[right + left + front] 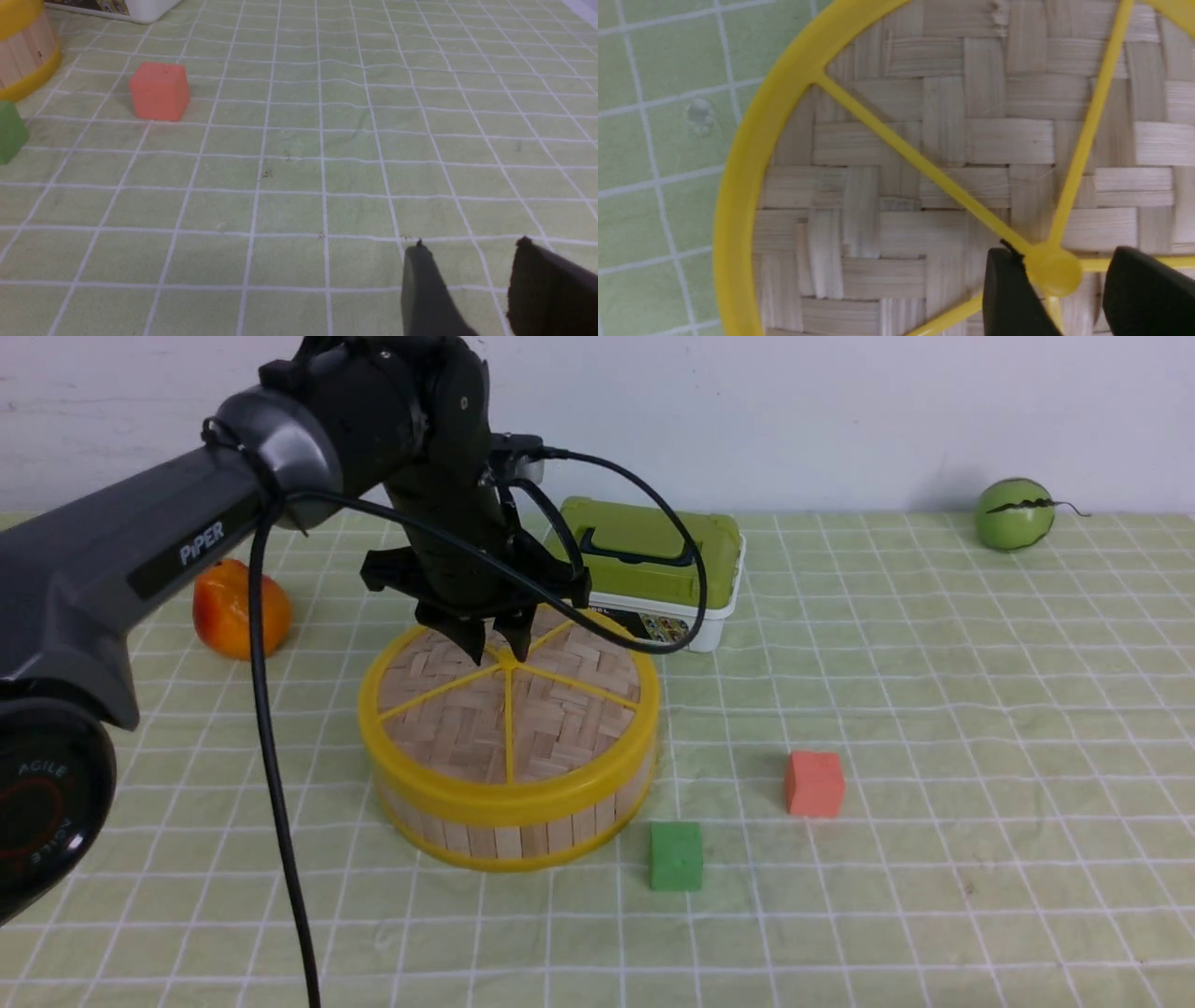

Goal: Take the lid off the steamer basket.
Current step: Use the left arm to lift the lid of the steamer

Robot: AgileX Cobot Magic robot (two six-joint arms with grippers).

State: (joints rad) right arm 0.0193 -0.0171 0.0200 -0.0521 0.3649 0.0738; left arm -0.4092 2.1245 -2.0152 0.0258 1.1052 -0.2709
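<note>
Left pincer (499,651) spread astride lid (569,709) knob (1052,271) | right pincer (471,245) spread, empty | green-lidded box (644,537) just behind steamer basket (504,835)

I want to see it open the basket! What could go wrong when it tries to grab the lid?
The left gripper stands open around the small centre knob of the lid; closing off-centre, it could slip off. The lid sits over the rim of the steamer basket, and the right gripper is away over the cloth, so the basket might rise too.
</note>
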